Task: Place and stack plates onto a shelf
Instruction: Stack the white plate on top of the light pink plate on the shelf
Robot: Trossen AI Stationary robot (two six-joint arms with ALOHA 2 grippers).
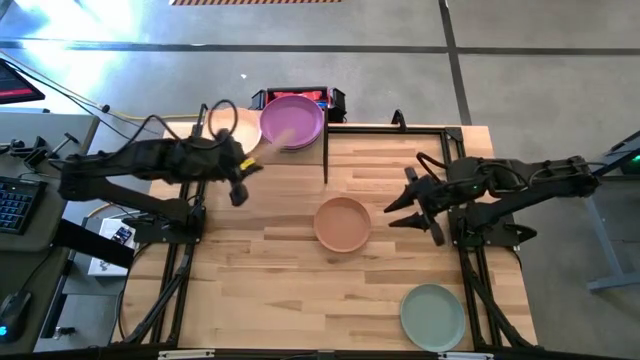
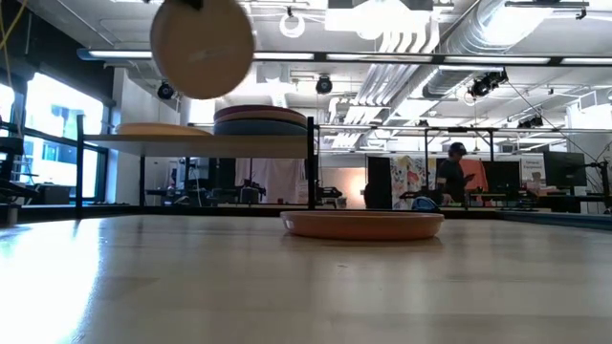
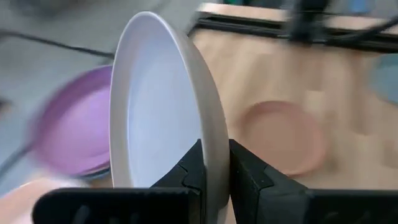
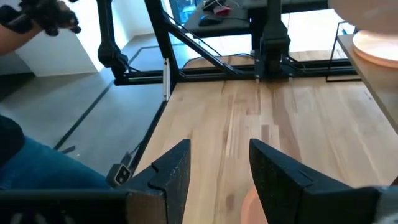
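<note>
Left fingers (image 3: 214, 177) pinch the cream plate's (image 3: 161, 106) rim near the shelf (image 2: 206, 143); right fingers (image 4: 217, 171) spread, empty.

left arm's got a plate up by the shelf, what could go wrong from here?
1. The left pincer pinches the cream plate only at its rim, held on edge; it could slip or swing as it tilts flat.
2. The purple plate tops a stack on the shelf; a low approach might clip and shove it.
3. The right pincer, open, sits beside the terracotta plate; reaching now may crowd the left arm.
</note>
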